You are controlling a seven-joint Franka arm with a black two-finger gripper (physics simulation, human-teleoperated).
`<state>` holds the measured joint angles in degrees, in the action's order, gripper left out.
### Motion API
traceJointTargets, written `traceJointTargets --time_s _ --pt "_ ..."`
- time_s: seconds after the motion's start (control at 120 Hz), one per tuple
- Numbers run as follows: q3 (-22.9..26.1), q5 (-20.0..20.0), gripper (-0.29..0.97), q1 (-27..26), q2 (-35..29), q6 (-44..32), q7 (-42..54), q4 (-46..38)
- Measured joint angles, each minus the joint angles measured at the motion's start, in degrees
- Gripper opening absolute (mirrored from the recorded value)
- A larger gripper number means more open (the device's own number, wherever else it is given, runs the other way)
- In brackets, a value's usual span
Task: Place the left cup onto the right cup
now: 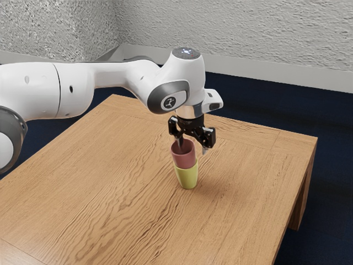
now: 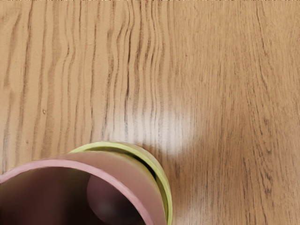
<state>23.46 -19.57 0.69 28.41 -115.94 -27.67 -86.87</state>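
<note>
Pink cup (image 2: 79,194) cut off by wrist view's edge; green cup (image 2: 159,173) mostly hidden behind it.

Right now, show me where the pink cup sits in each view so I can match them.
Exterior view: pink cup near the middle of the table, nested in the yellow-green cup.
Wrist view: pink cup close up, ringed by the yellow-green cup's rim.
Shared landmark: the yellow-green cup.
</note>
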Motion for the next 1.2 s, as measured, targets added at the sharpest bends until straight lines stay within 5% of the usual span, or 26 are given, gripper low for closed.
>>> traceJointTargets --time_s 0.875,1.2 --pt "-0.3 1.8 0.68 0.0 -12.4 7.3 0.2 0.3" --pt "-11.0 7.9 0.68 0.2 -19.3 13.6 4.2 -0.2"
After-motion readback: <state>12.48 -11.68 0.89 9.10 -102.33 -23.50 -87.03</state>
